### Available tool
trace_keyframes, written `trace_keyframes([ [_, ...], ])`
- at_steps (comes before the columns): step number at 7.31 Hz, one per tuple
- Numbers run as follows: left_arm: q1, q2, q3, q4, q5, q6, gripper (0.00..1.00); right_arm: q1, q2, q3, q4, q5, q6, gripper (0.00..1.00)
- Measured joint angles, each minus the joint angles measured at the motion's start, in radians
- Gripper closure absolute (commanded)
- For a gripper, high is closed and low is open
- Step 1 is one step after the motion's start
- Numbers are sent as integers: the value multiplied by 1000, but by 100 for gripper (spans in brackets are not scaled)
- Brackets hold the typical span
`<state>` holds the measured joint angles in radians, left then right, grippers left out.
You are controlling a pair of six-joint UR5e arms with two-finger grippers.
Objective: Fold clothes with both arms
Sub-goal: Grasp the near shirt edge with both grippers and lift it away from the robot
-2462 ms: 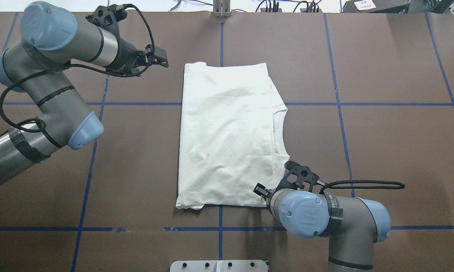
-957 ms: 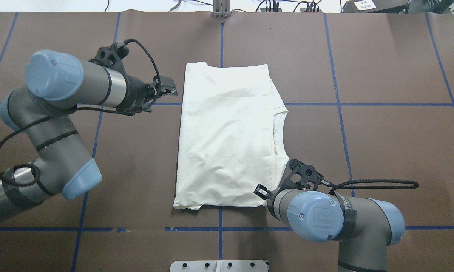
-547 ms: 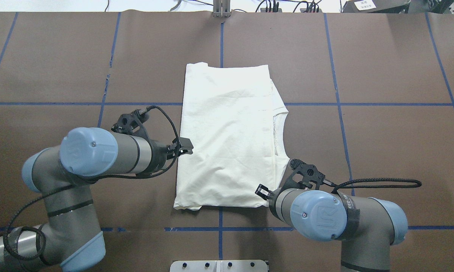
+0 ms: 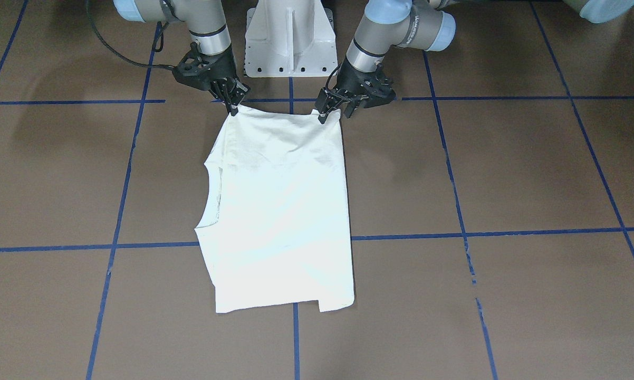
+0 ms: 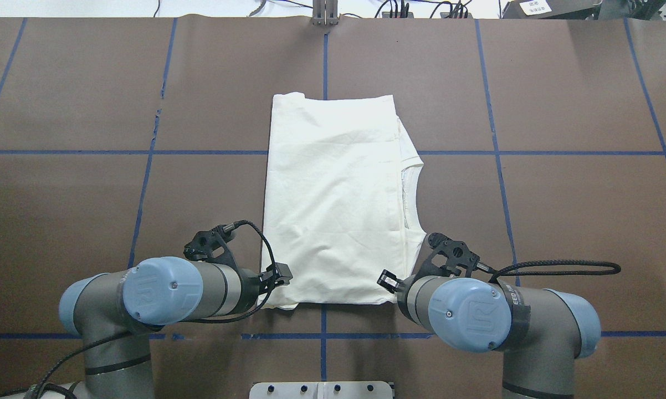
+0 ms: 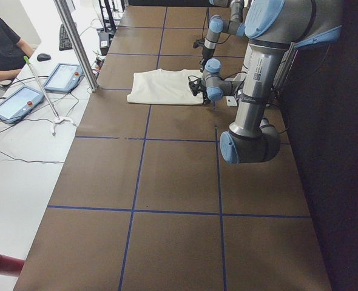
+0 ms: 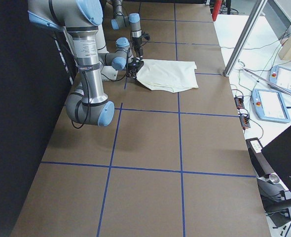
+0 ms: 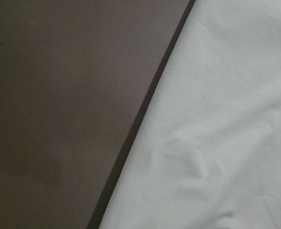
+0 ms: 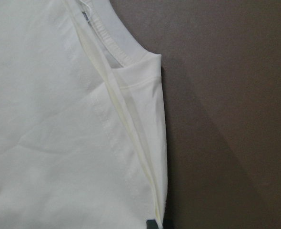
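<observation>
We saw the shirt [image 5: 333, 199] flat on the table [image 5: 560, 221], its long axis running near to far. The right hand [image 4: 233, 105] pinched one near corner, and the left hand [image 4: 335, 114] hung spread at the other.

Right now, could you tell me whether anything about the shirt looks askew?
Nothing is spilled or damaged, but the shirt is folded unevenly: its collar side pokes out past the top layer's edge instead of lining up with it.
</observation>
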<state>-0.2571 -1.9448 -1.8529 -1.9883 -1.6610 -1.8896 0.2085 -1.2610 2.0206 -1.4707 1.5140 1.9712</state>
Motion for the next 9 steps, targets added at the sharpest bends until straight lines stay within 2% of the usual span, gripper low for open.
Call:
trace_keyframes([
  [2, 16, 1, 16, 0, 2, -15, 100, 0, -3, 0, 0, 0, 0, 100],
  [5, 15, 4, -3, 1, 1, -20, 100, 0, -16, 7, 1, 0, -1, 100],
  [7, 15, 49, -105, 8, 1, -28, 100, 0, -25, 52, 1, 1, 0, 100],
  [9, 19, 76, -246, 93, -1, -49, 100, 0, -77, 169, 1, 11, -1, 100],
])
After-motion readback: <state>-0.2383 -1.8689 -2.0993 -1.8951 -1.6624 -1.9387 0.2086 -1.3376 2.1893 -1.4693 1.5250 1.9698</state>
